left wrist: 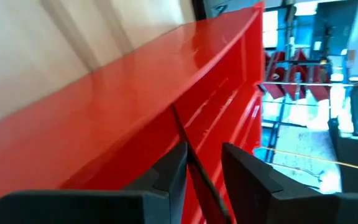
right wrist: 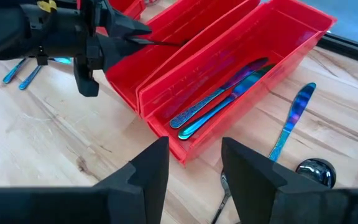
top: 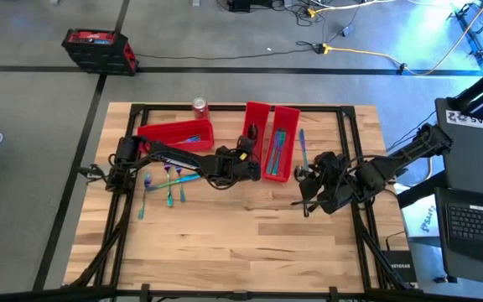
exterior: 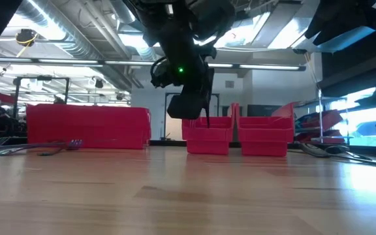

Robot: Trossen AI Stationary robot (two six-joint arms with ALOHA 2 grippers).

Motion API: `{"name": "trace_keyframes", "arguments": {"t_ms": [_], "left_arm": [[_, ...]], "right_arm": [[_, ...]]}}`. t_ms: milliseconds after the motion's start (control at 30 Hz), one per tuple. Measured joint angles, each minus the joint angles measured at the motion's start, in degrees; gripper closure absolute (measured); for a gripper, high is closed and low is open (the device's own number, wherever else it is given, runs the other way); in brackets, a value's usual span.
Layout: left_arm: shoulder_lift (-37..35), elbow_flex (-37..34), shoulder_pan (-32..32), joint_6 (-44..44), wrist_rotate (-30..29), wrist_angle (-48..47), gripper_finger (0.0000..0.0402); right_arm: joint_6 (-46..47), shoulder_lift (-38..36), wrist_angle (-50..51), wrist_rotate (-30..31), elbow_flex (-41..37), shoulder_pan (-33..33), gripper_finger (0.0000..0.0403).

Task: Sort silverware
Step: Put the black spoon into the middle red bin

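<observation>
Silverware was seen lying loose on the tabletop at left, unsorted. The left gripper was poised over the middle bin, jaws pinching a thin dark piece. Two knives were already laid in the right bin. Beside it, a spoon remained out; the right gripper hung with jaws spread, nothing held.

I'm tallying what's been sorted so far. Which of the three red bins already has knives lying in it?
The rightmost upright bin, nearest the right arm: two blue knives lie inside it, beside its twin.
</observation>
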State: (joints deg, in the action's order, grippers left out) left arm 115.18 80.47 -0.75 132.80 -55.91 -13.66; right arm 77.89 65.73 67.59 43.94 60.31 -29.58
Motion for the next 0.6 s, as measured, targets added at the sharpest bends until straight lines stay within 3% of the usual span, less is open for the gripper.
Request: {"name": "trace_keyframes", "arguments": {"t_ms": [267,600], "left_arm": [[0.0,0.0,0.0,-1.3,-1.6,1.1,0.0315],[0.0,0.0,-0.4,-0.9,6.1,0.9,0.0315]], "right_arm": [[0.0,0.0,-0.2,0.0,0.0,0.0,0.0269],[0.0,0.0,-2.7,-3.8,0.0,0.0,0.0269]]}}
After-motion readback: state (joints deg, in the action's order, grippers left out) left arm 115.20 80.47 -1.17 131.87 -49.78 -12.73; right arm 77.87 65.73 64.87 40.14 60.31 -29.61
